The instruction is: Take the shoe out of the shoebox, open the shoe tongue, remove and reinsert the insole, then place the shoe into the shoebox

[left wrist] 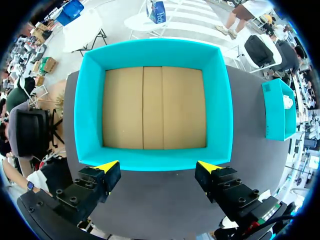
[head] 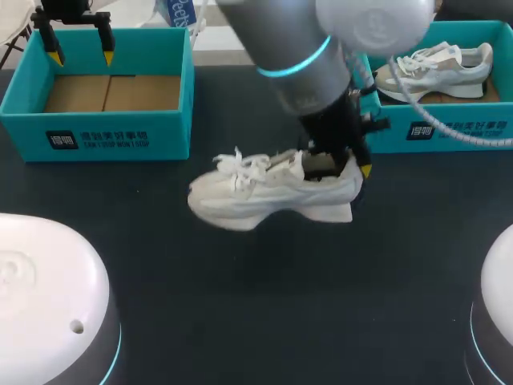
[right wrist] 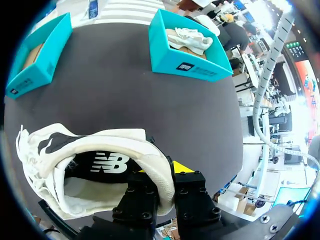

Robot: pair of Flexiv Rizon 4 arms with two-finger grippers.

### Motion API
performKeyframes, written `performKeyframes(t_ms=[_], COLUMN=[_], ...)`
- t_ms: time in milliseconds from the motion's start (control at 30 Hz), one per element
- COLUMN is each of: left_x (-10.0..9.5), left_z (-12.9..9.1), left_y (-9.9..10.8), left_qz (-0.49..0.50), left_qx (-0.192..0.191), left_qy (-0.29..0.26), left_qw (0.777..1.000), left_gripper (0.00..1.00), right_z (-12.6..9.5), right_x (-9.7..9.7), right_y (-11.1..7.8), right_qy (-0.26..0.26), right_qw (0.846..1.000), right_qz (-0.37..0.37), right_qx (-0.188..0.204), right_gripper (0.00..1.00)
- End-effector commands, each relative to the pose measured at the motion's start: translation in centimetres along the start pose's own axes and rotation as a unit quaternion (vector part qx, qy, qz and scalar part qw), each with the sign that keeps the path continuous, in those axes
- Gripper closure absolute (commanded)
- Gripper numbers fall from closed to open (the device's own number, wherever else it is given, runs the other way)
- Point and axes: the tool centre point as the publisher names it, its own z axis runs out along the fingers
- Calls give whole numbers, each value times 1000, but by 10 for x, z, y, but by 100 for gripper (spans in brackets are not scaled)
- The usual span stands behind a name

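The white shoe (head: pixel 272 192) is held up in the air, sole down, over the middle of the dark worktop (head: pixel 240 313), with its toe and loose laces towards my left and its heel towards my right. The right hand (head: pixel 353 167) is at the heel. In the right wrist view it (right wrist: pixel 162 172) is clamped on the heel collar of the shoe (right wrist: pixel 90 160), with one finger down inside the opening and the other outside against the back. The right arm (head: pixel 321 56) slants in over the middle of the worktop and covers part of the shoe's rear.

Farther back on my right stands a second shoebox (head: pixel 449 132), turquoise, with a second shoe (head: pixel 437 68) lying in it, well apart from the held shoe. Farther back on my left stands the empty shoebox (head: pixel 104 136), also turquoise, showing its bare cardboard floor. The left hand (head: pixel 81 58) hangs above this box, fingers pointing down. From its wrist view the left hand (left wrist: pixel 159 167) is spread wide with nothing between its fingers, and the box (left wrist: pixel 89 115) lies just ahead of the tips.
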Motion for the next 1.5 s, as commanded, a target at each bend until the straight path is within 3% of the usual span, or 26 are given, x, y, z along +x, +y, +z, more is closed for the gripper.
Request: performKeyframes(t_ms=[33,267,667,1200,1233,1267,1300,1500], left_x=[0,0,0,0,0,0,0,0], left_z=[0,0,0,0,0,0,0,0], left_y=[1,1,1,1,1,1,1,1], left_qz=[0,0,0,0,0,0,0,0], left_qx=[0,0,0,0,0,0,0,0], left_qy=[0,0,0,0,0,0,0,0], left_qw=[1000,1000,1000,1000,1000,1000,1000,1000], left_gripper=[0,0,0,0,0,0,0,0], right_z=[44,74,107,135,135,134,132,113], right_x=[26,48,62,79,77,75,73,63], right_y=[-2,-3,2,-4,-5,-5,-5,-10], right_qy=[3,9,25,6,6,6,6,18], right_qw=[1000,999,1000,1000,1000,1000,1000,1000], right_qz=[-21,-33,0,-13,-11,-10,-9,-23], right_qx=[1,19,-3,11,12,13,13,7], right_gripper=[100,100,100,100,88,54,0,0])
